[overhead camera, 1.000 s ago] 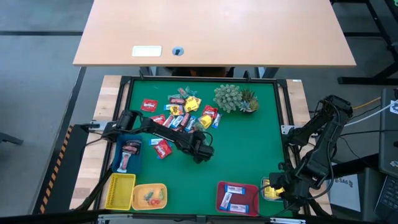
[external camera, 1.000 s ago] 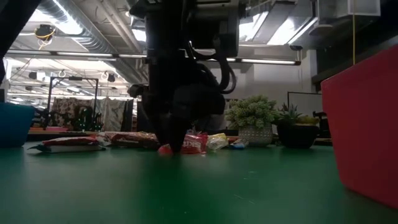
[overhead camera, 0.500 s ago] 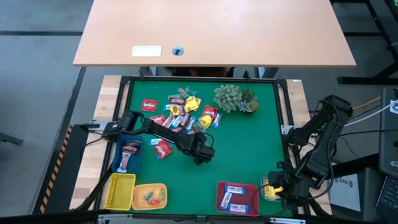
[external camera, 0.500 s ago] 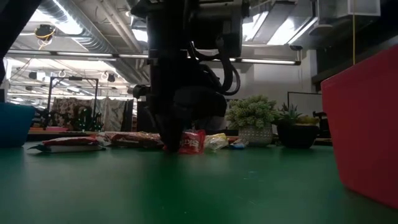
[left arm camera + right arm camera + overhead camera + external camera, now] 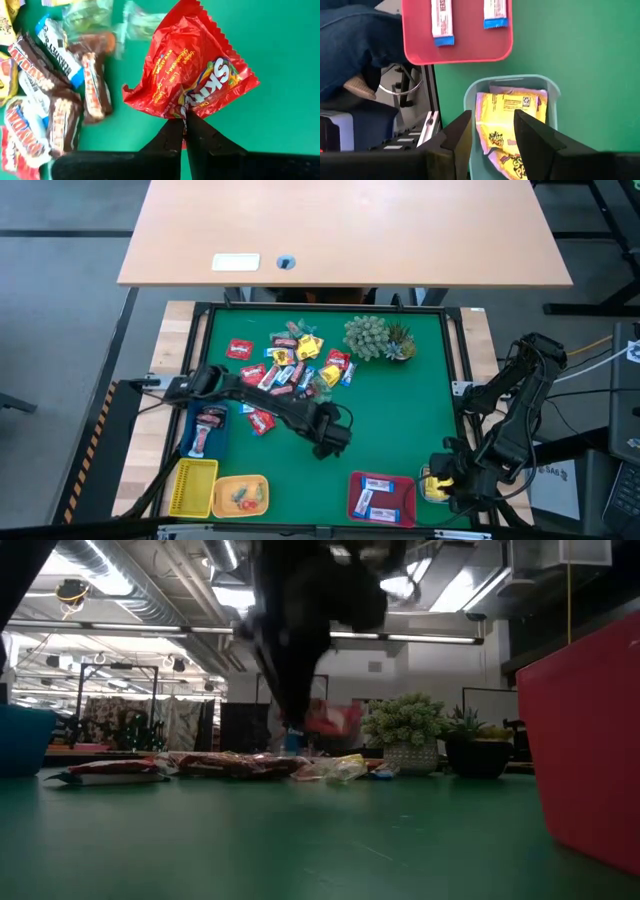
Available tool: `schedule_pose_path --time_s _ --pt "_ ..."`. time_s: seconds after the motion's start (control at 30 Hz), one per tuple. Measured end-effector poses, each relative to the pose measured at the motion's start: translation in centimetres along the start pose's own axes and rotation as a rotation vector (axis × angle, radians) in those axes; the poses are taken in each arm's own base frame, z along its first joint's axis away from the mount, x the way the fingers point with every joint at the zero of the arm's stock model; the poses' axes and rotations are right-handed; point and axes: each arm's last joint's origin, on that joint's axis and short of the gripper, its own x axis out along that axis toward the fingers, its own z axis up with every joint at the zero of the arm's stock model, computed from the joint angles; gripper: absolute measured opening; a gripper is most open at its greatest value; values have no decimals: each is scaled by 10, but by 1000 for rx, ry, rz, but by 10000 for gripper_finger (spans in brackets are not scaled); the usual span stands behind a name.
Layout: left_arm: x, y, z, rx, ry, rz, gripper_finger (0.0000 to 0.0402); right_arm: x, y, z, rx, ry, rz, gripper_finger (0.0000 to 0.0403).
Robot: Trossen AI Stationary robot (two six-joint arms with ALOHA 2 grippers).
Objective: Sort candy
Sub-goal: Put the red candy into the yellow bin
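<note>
Covering the bench is a green mat, ringed along the near edge by small plastic trays: a blue one, a ribbed yellow one, a rounded yellow one, a red one with three blue-and-white sweets, and a pale teal one holding yellow packets. A spiky green potted plant stands near the far edge. Beside it lies the loose heap of wrapped candy. The left gripper is pinched tight on the edge of a red crinkled candy packet, lifted clear of the mat near the bench's middle. The right gripper hangs over the teal tray, fingers partly apart, holding nothing.
</note>
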Motion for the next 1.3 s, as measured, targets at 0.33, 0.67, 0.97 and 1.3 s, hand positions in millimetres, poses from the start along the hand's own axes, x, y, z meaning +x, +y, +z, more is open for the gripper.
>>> schedule_pose_path --time_s 0.33,0.67,0.97,1.3 --pt "-89 -40 -59 104 117 -166 0 0 0 2 2 -60 -14 143" --pt "-131 -78 -162 79 353 -240 0 12 9 5 5 -92 -2 143" --pt "-149 -91 -231 10 393 -202 0 29 14 5 -59 -69 -53 143" --pt "-166 -91 -298 -207 452 -125 0 29 10 13 -197 -159 -113 143"
